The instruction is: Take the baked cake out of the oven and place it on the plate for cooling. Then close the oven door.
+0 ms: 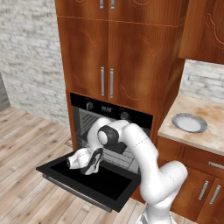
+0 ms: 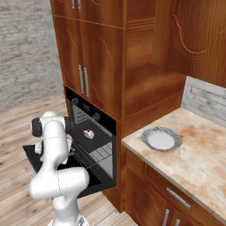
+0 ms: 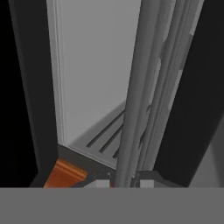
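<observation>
Your arm's gripper (image 1: 94, 162), fingers apart around a bar, sits lower left over the dropped-open oven door (image 1: 100, 183), while the baked cake (image 2: 88, 133) is on the rack inside the oven (image 2: 95, 132), plate (image 2: 161, 139) bare mid-right, so everything's left.

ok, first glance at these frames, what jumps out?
The oven door hangs wide open, flat below the black oven, with the white arm bent over it and its hand down near the door. On the tray inside sits the tiny cake. The plate waits bare on the counter to the right.
</observation>
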Robot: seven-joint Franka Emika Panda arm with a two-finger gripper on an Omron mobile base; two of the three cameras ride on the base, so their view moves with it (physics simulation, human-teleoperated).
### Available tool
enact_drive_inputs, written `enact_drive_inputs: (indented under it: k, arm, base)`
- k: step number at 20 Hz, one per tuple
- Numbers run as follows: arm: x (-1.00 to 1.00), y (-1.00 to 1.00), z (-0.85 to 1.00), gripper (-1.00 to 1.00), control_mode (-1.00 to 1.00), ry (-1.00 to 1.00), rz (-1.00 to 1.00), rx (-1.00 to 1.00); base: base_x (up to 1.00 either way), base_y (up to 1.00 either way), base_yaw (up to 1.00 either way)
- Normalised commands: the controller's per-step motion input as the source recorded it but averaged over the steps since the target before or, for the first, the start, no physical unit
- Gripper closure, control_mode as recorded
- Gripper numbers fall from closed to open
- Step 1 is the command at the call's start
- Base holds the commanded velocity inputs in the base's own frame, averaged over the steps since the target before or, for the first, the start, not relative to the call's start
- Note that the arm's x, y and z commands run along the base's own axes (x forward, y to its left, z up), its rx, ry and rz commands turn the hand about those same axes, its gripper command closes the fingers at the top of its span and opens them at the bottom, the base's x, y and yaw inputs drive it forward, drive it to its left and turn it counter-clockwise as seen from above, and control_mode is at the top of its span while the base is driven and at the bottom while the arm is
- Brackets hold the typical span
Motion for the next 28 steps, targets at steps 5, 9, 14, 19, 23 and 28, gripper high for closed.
enact_drive_inputs:
  k: [5,9,14,19,23,28]
  arm:
    - [-0.33,0.16,-0.19,1.0,-1.0,0.0,-0.01,0.06]
    - [-0.33,0.15,-0.18,1.0,-1.0,0.0,0.0,0.06]
    - [-0.33,0.15,-0.18,1.0,-1.0,0.01,0.0,0.06]
    - [-0.27,0.14,-0.18,1.0,-1.0,0.0,0.0,0.05]
    - [-0.28,0.17,-0.19,1.0,-1.0,0.0,0.0,0.02]
    - [-0.26,0.16,-0.18,1.0,-1.0,0.0,0.0,0.03]
  base:
    - [0.0,0.0,0.0]
    - [0.0,0.0,0.0]
    - [0.0,0.0,0.0]
    - [0.0,0.0,0.0]
    - [0.0,0.0,0.0]
    - [0.0,0.0,0.0]
